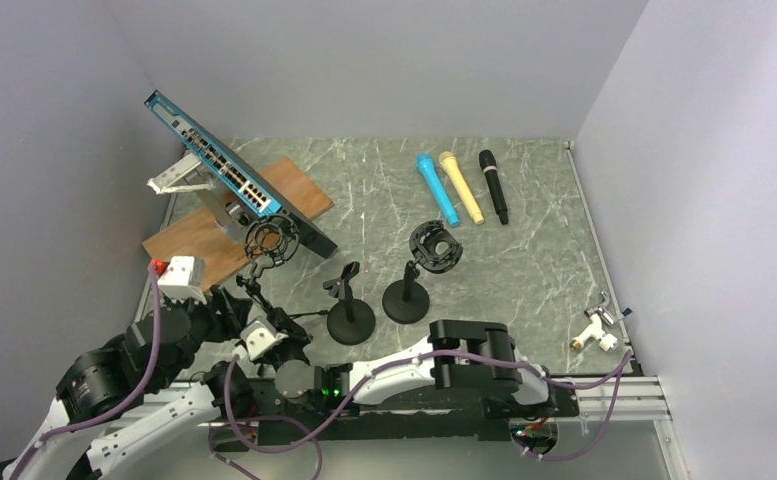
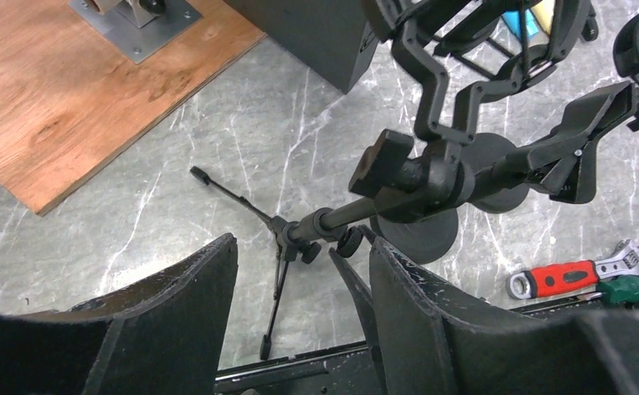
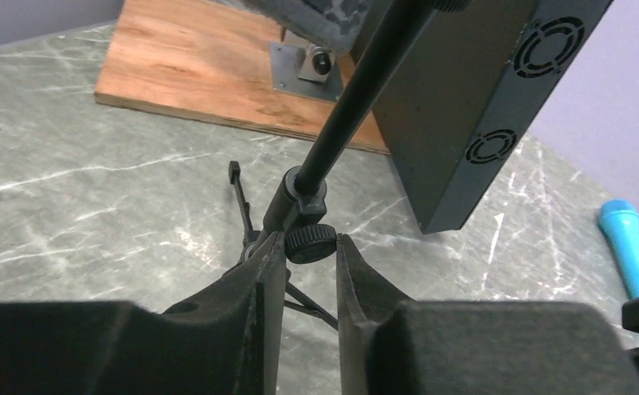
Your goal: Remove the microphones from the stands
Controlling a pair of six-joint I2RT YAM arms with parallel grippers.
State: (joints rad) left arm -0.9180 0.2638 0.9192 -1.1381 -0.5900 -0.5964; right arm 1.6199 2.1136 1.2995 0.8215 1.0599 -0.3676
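Three microphones lie flat at the back of the table: blue, yellow and black. A black tripod stand carries an empty-looking shock mount. In the left wrist view my left gripper is open and empty, and the stand's pole lies just beyond its tips. In the right wrist view my right gripper is closed on the stand's small ribbed knob, low on the pole.
Two round-base stands are mid-table, one with a clip, one with a shock mount. A network switch leans over a wooden board. A red-handled tool and wrench lie nearby. A brass fitting is at right.
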